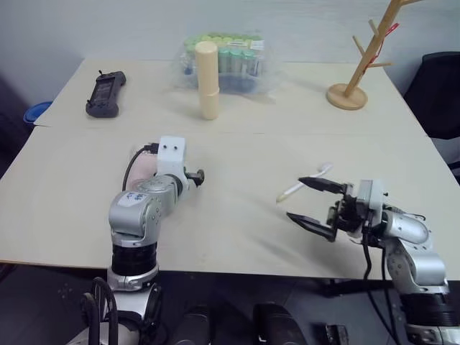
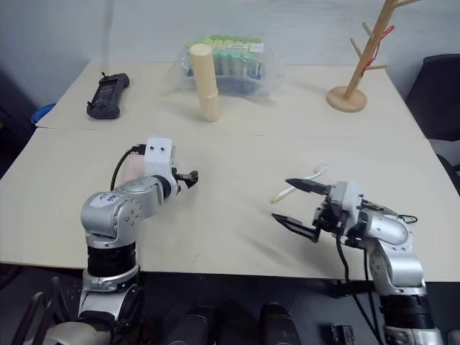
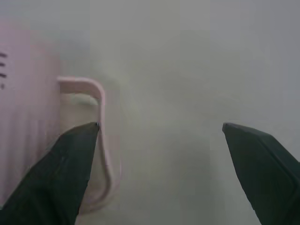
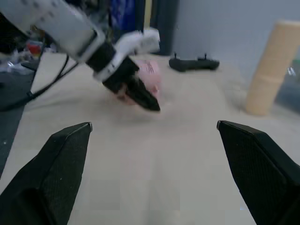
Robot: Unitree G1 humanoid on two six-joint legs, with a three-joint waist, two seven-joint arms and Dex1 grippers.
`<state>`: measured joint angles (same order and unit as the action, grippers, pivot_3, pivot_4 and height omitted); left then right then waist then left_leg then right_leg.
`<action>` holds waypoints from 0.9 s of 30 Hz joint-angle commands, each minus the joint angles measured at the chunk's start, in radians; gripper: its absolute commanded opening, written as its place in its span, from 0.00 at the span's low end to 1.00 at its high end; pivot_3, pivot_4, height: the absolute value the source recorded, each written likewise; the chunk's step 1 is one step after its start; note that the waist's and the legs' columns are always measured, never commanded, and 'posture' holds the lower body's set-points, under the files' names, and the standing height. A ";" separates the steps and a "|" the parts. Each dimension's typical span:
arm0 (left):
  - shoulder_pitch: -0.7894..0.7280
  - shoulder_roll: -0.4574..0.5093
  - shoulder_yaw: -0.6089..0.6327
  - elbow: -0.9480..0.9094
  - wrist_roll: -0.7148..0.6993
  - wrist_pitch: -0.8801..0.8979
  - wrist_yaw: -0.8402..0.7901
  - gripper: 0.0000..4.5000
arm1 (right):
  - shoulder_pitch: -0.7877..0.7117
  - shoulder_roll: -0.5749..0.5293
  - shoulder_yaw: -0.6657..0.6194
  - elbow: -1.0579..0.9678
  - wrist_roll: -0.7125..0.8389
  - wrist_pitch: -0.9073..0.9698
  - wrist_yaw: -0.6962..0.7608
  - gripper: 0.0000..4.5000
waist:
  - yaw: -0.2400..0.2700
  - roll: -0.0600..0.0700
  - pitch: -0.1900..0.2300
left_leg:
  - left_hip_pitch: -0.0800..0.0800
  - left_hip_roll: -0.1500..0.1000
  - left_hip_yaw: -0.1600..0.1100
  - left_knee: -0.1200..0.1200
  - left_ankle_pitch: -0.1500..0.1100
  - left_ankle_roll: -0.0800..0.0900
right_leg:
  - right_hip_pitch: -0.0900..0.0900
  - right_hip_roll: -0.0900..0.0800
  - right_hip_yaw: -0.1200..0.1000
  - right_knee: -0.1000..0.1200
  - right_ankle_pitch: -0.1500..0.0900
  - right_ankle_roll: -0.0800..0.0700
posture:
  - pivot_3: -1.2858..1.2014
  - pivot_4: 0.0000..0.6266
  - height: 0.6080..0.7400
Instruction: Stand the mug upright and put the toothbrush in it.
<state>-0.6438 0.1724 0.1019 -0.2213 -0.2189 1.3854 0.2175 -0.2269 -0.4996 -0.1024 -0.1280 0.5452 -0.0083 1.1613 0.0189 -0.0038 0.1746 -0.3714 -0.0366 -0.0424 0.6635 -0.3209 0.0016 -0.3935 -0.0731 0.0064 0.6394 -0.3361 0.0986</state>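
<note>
The pale pink mug sits low on the table's left half, largely hidden behind my left wrist. Its loop handle shows up close in the left wrist view. My left gripper is open just to the mug's right, one finger against the handle, nothing between the jaws. The white toothbrush lies flat on the table at the right. My right gripper hovers open over its near end, pointing left toward the mug.
A tall cream cylinder and a clear bag of tubes stand at the back. A black handheld controller lies back left and a wooden mug tree back right. A black chair stands beyond the right edge.
</note>
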 commanded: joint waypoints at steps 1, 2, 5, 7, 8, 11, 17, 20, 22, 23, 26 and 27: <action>-0.027 0.035 0.027 0.024 0.038 0.006 -0.016 1.00 | -0.020 0.026 0.023 -0.053 0.019 -0.011 -0.021 0.99 | 0.002 0.000 0.000 | -0.001 0.000 0.000 0.000 0.000 0.000 | -0.001 0.000 0.000 0.000 0.000 0.000 | 0.52 0.24 1.00; -0.029 0.049 0.023 0.032 0.037 0.010 -0.031 1.00 | -0.024 0.032 0.027 -0.053 0.019 -0.005 -0.029 0.99 | 0.003 0.000 0.000 | -0.001 0.000 -0.001 0.000 0.000 0.000 | -0.001 0.000 -0.001 0.003 0.000 0.000 | 0.52 0.24 1.00; -0.027 0.094 0.020 0.046 0.030 0.024 -0.078 1.00 | -0.023 0.034 0.028 -0.038 0.017 -0.008 -0.031 0.99 | 0.005 0.000 0.000 | -0.001 -0.001 -0.001 0.000 0.000 0.000 | 0.000 -0.001 -0.001 0.003 0.000 0.000 | 0.52 0.24 1.00; -0.024 0.122 0.024 0.051 0.021 0.046 -0.114 1.00 | -0.017 0.030 0.021 -0.021 0.014 -0.012 -0.030 0.99 | 0.004 0.000 0.000 | -0.001 -0.001 -0.001 0.000 0.000 0.000 | 0.000 -0.001 -0.001 0.003 0.000 0.000 | 0.52 0.24 1.00; -0.019 0.158 0.001 0.052 0.007 0.058 -0.155 1.00 | -0.012 0.027 0.014 -0.013 0.016 -0.012 -0.030 0.99 | 0.004 0.000 0.000 | -0.001 -0.001 -0.001 0.000 0.000 0.000 | 0.000 -0.001 -0.001 0.003 0.000 0.000 | 0.52 0.24 1.00; 0.014 0.309 -0.076 0.067 -0.018 0.031 -0.291 0.86 | 0.000 0.021 -0.013 0.016 0.015 -0.025 -0.034 1.00 | -0.001 0.000 0.000 | -0.001 -0.001 -0.001 -0.001 0.000 0.000 | -0.001 -0.001 -0.001 0.003 0.000 0.000 | 0.52 0.24 1.00; 0.019 0.455 -0.166 0.099 -0.035 -0.070 -0.461 0.48 | 0.009 0.016 -0.035 0.043 -0.001 -0.055 -0.040 1.00 | -0.021 0.000 0.000 | 0.000 0.000 -0.002 -0.002 0.000 -0.001 | -0.001 -0.001 -0.001 0.003 -0.001 -0.001 | 0.52 0.24 1.00; 0.014 0.491 -0.189 0.122 -0.036 -0.146 -0.537 0.28 | 0.023 0.008 -0.053 0.060 -0.008 -0.073 -0.037 1.00 | -0.021 0.000 0.000 | 0.000 0.000 -0.002 -0.003 0.000 -0.001 | -0.001 -0.001 -0.001 0.003 -0.001 -0.001 | 0.52 0.24 1.00; 0.015 0.497 -0.188 0.142 -0.036 -0.208 -0.576 0.13 | 0.037 0.002 -0.062 0.064 -0.009 -0.084 -0.037 1.00 | -0.020 0.000 0.000 | 0.000 0.000 -0.002 -0.002 0.000 -0.001 | -0.001 -0.001 -0.001 0.003 -0.001 -0.001 | 0.52 0.24 1.00; 0.017 0.494 -0.181 0.146 -0.052 -0.252 -0.617 0.07 | 0.045 -0.002 -0.068 0.064 -0.008 -0.088 -0.038 1.00 | -0.020 0.000 0.000 | 0.000 0.000 -0.002 -0.002 0.000 -0.001 | -0.001 -0.001 -0.001 0.003 -0.001 -0.001 | 0.52 0.24 1.00; 0.027 0.454 -0.132 0.132 -0.131 -0.382 -0.749 0.01 | 0.071 -0.014 -0.086 0.060 -0.005 -0.099 -0.044 1.00 | -0.010 0.001 0.000 | 0.000 -0.001 -0.002 -0.002 0.000 0.000 | 0.000 -0.003 -0.001 0.002 -0.001 -0.001 | 0.52 0.24 1.00; 0.032 0.433 -0.111 0.114 -0.174 -0.424 -0.809 0.01 | 0.079 -0.018 -0.093 0.060 -0.006 -0.103 -0.048 1.00 | -0.005 0.001 0.000 | 0.000 -0.002 -0.002 -0.002 0.000 0.000 | 0.000 -0.004 -0.001 0.002 -0.001 -0.001 | 0.52 0.24 1.00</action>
<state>-0.6234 0.6413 -0.0273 -0.0687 -0.3018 1.0503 -0.4767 -0.1538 -0.5009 -0.1629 -0.0436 0.5325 -0.0886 1.1203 0.0139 -0.0033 0.1743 -0.3719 -0.0385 -0.0444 0.6619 -0.3206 0.0018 -0.3934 -0.0770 0.0052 0.6404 -0.3369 0.0972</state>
